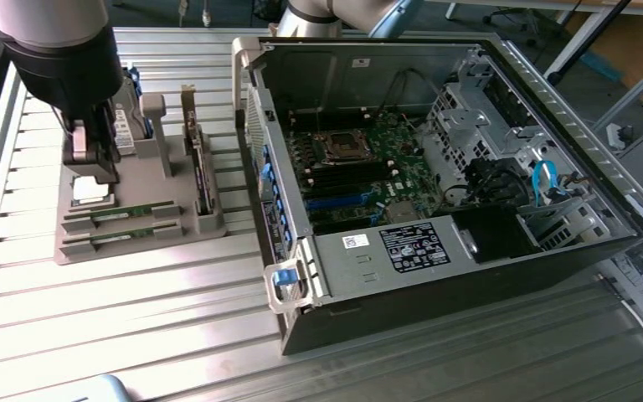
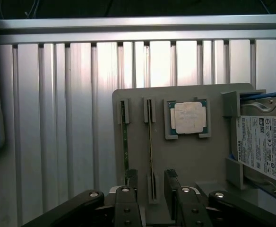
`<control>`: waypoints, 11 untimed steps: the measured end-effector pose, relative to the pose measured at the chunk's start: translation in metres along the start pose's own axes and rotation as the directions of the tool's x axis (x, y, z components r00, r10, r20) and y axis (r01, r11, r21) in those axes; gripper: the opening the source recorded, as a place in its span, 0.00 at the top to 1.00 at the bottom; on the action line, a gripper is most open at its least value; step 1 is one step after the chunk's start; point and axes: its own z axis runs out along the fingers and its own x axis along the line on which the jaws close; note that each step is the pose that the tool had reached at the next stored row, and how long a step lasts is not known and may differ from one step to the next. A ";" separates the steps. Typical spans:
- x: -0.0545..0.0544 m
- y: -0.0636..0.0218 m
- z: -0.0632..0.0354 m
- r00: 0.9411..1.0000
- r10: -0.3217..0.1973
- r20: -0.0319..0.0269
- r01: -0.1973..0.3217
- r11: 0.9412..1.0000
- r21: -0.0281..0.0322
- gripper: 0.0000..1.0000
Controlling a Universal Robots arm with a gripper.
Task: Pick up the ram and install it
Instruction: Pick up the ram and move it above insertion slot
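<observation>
Two thin green ram sticks stand on edge in slots of a grey holder tray [image 2: 194,161]. One ram stick [image 2: 151,142] is beside the square silver processor [image 2: 189,118], and the other ram stick [image 2: 125,142] is one slot further out. My gripper [image 2: 151,178] is open well above the tray, its dark fingers [image 2: 132,178] on either side of the end of the stick beside the processor, with a gap on each side. In the exterior view the gripper [image 1: 90,167] hangs over the holder tray [image 1: 76,251].
A hard drive [image 2: 261,146] with a white label stands in the tray beside the processor. An expansion card [image 1: 200,163] stands upright at the tray's edge. The open computer case [image 1: 556,109] lies at the exterior view's right, its motherboard [image 1: 355,167] exposed. All rest on a ribbed metal table [image 1: 131,318].
</observation>
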 end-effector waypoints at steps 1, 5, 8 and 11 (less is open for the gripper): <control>0.000 0.0000 0.0004 1.000 0.000 0.000 0.000 1.000 0.000 0.64; 0.000 -0.0001 0.0020 1.000 0.000 0.000 0.000 1.000 0.000 0.64; 0.000 -0.0001 0.0032 1.000 0.000 0.000 0.000 1.000 0.000 0.64; 0.000 -0.0002 0.0045 1.000 0.000 0.000 0.000 1.000 0.000 0.64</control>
